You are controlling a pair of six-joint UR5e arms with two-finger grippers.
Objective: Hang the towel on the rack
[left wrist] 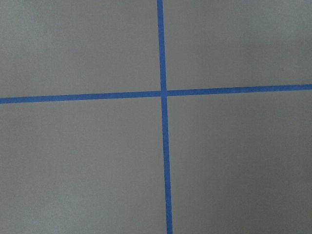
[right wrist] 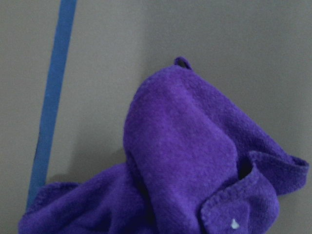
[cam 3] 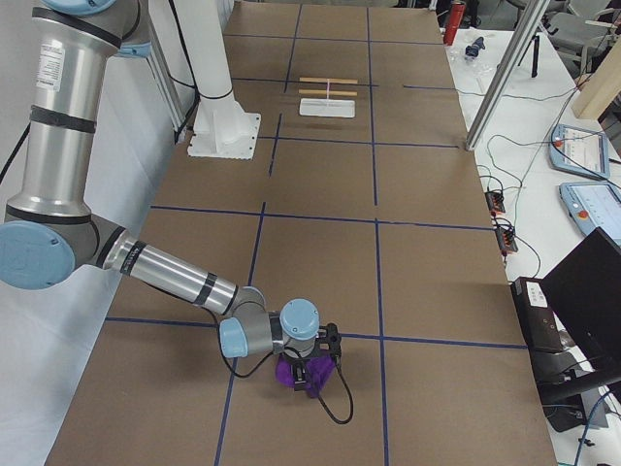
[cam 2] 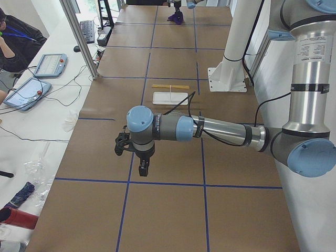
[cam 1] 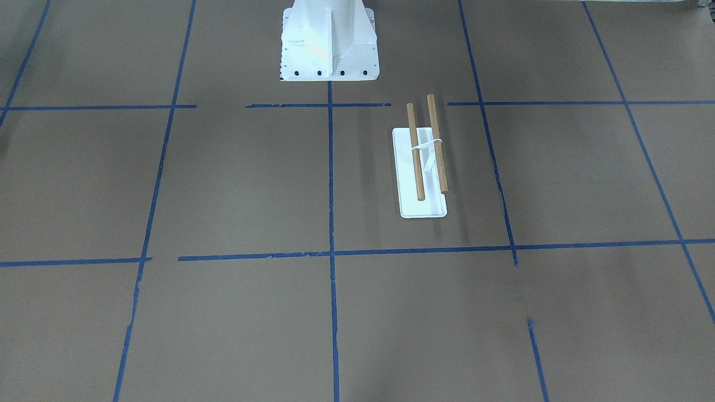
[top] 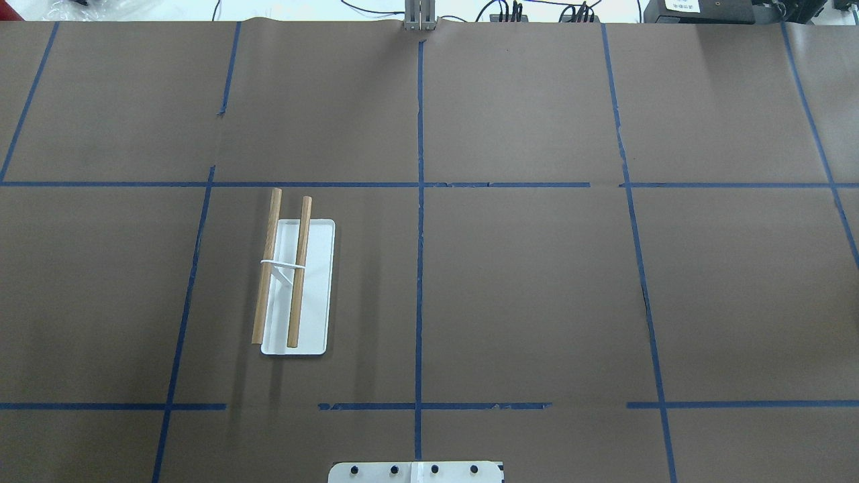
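Note:
The rack [cam 1: 416, 156] stands on the brown paper, a white base with two wooden dowel rods, bare; it also shows in the overhead view [top: 298, 268] and both side views [cam 2: 170, 94] [cam 3: 327, 97]. The purple towel [cam 3: 301, 377] lies crumpled on the table at the robot's far right end and fills the right wrist view [right wrist: 185, 156]. My right gripper [cam 3: 312, 367] is down at the towel; I cannot tell its state. My left gripper [cam 2: 143, 169] hangs well above bare paper at the left end; I cannot tell its state.
The white robot pedestal [cam 1: 328, 50] stands at the table's robot side, near the rack. Blue tape lines [left wrist: 163, 92] grid the paper. An operator [cam 2: 10, 37], tablets [cam 2: 50, 64] and a metal post [cam 2: 79, 37] are along the far side.

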